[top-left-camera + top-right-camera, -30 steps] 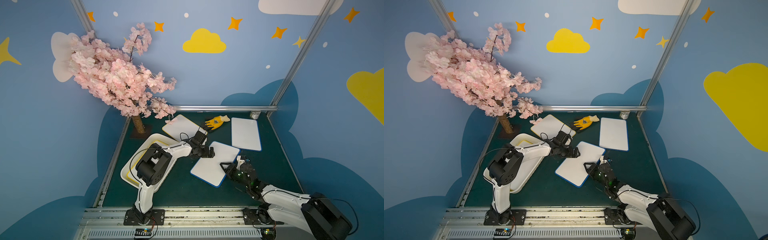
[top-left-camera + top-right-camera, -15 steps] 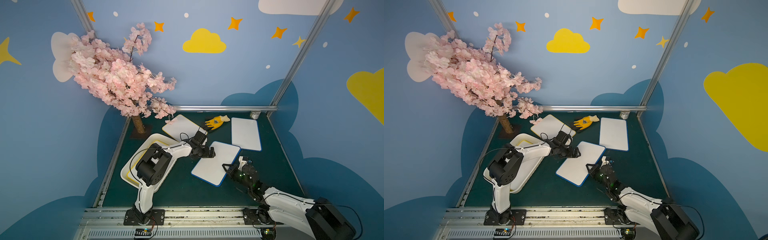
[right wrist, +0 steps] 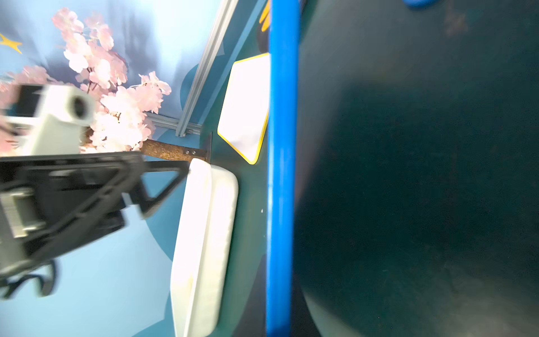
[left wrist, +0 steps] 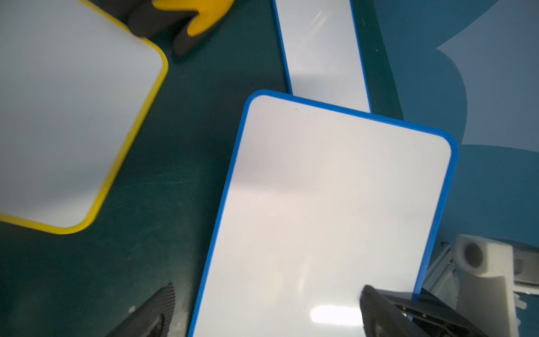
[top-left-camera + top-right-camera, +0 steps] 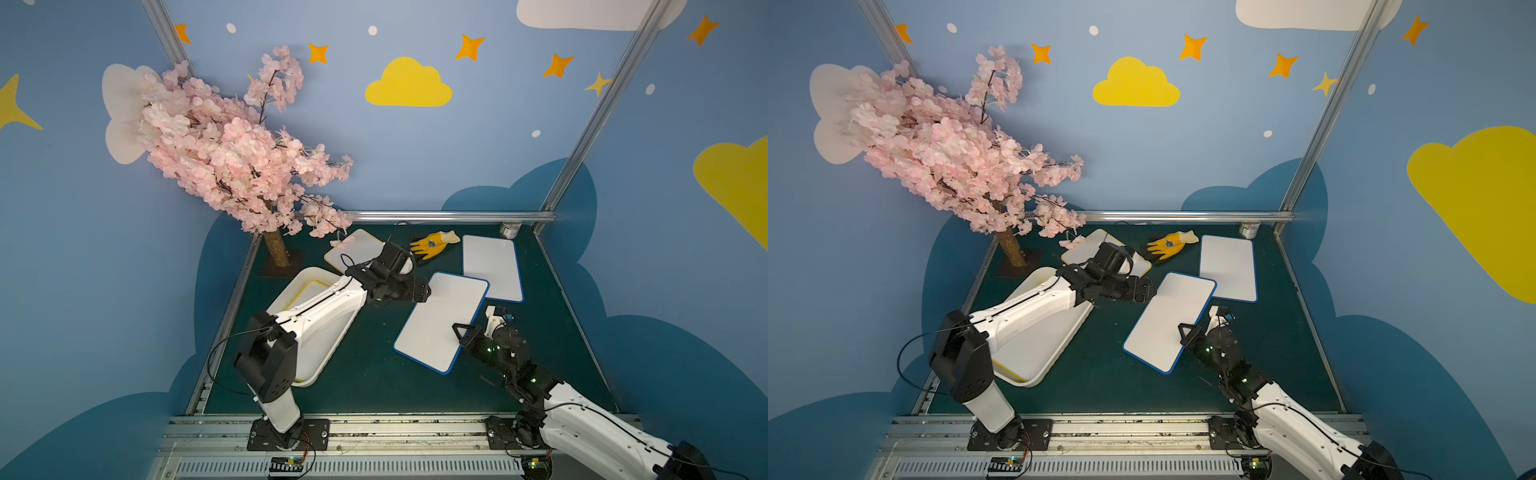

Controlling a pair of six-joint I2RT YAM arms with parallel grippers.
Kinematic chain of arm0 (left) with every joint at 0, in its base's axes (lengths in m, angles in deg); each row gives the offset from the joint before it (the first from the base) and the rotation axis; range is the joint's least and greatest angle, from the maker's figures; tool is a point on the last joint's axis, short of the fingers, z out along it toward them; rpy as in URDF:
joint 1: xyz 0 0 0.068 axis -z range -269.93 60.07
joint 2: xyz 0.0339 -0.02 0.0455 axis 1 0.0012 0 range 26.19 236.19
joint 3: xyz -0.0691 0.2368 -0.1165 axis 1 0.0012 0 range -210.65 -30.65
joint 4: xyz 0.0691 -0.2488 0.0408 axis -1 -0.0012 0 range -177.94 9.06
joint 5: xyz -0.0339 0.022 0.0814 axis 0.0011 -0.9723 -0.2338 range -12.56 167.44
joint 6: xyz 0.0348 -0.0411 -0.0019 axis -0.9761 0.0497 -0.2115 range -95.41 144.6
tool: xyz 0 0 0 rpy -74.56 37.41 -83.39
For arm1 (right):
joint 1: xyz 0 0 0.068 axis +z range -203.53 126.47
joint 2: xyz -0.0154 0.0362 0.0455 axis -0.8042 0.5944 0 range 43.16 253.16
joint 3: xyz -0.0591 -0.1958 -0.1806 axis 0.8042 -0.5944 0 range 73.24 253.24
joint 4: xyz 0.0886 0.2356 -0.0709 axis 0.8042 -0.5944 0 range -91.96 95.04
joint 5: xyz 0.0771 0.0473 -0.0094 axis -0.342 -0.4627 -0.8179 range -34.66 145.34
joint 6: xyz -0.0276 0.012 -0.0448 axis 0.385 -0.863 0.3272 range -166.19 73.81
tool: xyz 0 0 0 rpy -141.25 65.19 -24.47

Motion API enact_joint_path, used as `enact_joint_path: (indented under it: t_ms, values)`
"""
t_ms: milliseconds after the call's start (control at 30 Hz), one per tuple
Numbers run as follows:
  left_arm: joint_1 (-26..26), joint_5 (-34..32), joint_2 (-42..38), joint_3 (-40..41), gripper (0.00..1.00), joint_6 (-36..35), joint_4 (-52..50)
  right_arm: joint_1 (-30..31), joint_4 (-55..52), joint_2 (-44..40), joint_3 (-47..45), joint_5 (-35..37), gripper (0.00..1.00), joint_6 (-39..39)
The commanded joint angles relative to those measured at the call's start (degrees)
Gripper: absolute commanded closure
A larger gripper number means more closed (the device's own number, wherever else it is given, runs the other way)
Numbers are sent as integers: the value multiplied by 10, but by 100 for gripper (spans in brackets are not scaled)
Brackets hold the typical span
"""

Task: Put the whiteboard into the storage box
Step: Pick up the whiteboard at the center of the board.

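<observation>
The whiteboard [image 5: 436, 320], white with a blue rim, is held up at a tilt over the middle of the table. Its far right corner overlaps another blue-rimmed board. My right gripper [image 5: 461, 336] is shut on the whiteboard's right long edge, which the right wrist view shows edge-on as a blue strip [image 3: 281, 175]. My left gripper [image 5: 422, 291] hovers open beside the board's far left corner and holds nothing. In the left wrist view the whiteboard [image 4: 320, 210] fills the middle. The storage box [image 5: 309, 379], a shallow white tray, sits at the left, partly under my left arm.
A yellow-rimmed board [image 5: 1038, 340] lies inside the tray. Another yellow-rimmed board [image 5: 353, 249], a yellow glove [image 5: 432, 245], the second blue-rimmed board [image 5: 492, 266] and a small can [image 5: 510, 229] lie along the back. A blossom tree's trunk [image 5: 274, 249] stands back left.
My right gripper has closed on the whiteboard's right long edge. The board has shifted a little to the right and back. The left gripper has stayed open and risen.
</observation>
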Motion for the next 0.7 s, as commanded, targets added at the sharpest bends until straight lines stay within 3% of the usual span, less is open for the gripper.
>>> enact_joint_path:
  t_ms: [0, 300, 667]
  values:
    - [-6, -53, -47, -14, 0, -46, -105, 1, -57, -22, 70, 19, 100, 60]
    - [-50, -117, -157, -4, 0, -112, -200, 50, -32, 63, 181, 5, 100, 71]
    - [-252, -44, -284, 78, 0, -119, -91, 150, 24, 229, 338, 70, 100, -16]
